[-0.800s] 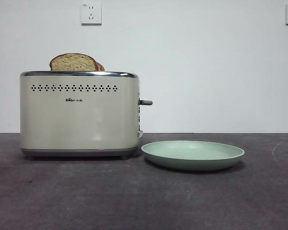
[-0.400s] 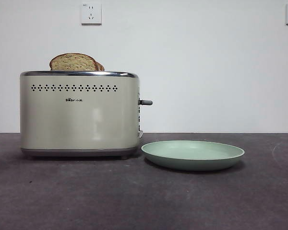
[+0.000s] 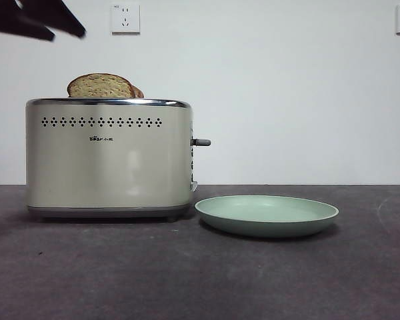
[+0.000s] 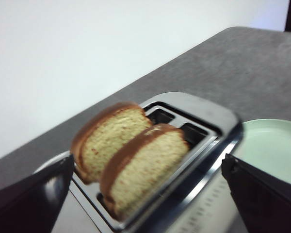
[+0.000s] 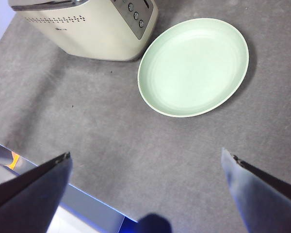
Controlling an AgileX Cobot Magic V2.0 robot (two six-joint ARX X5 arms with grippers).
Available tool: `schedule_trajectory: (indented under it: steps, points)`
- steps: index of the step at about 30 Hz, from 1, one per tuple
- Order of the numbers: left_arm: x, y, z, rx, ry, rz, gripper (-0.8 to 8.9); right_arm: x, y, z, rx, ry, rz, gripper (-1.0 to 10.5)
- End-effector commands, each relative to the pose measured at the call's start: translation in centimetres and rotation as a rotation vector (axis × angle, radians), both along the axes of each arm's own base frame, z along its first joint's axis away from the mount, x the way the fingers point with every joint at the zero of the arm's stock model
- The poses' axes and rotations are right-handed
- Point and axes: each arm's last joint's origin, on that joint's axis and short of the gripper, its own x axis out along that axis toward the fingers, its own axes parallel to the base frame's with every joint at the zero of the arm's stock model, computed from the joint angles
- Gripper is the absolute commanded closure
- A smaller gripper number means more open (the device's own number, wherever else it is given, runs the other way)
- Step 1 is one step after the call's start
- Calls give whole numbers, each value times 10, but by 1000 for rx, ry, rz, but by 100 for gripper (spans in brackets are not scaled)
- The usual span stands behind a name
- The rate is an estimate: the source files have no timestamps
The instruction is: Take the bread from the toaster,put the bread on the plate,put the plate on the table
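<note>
On table (image 3: 120, 280): one toaster (image 3: 108, 160), two slices, one plate (image 3: 267, 215); both end effectors released.

The front view looks level across the dark grey-brown tabletop (image 3: 187, 280), the left wrist view peers close down onto the cream boxy toaster (image 4: 194, 145), and the right wrist view looks from higher over toaster and pale mint-green round plate (image 5: 194, 68).

left gripper (image 4: 145, 194) jaws wide apart; right gripper (image 5: 145, 174) likewise.

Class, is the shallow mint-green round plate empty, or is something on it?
Empty. The shallow mint-green round plate shows a bare surface, and both tan toast slices stand in the cream toaster.
</note>
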Motion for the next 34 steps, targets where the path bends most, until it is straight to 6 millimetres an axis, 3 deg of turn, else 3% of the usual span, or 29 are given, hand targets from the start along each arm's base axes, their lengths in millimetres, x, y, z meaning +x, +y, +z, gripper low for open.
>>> schedule_trajectory:
  steps: [1,10,14,16,20,21,28,34]
  points:
    - [15,-5,-9,25,-34,-13,248,1,0,1,-1,-6,6,350]
    - [52,-18,-41,28,34,-47,251,1,0,1,-2,-6,5,350]
    - [57,-23,-47,26,59,-51,268,1,0,1,-2,-5,5,350]
    - [57,-25,-47,28,62,-50,410,1,0,1,-2,-6,5,351]
    - [57,-26,-47,30,62,-42,809,1,0,1,-2,-5,5,351]
    - [57,-26,-47,30,63,-41,828,1,0,1,-2,-5,5,351]
    - [55,-25,-41,-3,47,-29,820,1,0,0,-2,0,5,351]
    - [46,-24,-20,-30,-33,3,820,0,0,0,-3,3,5,351]
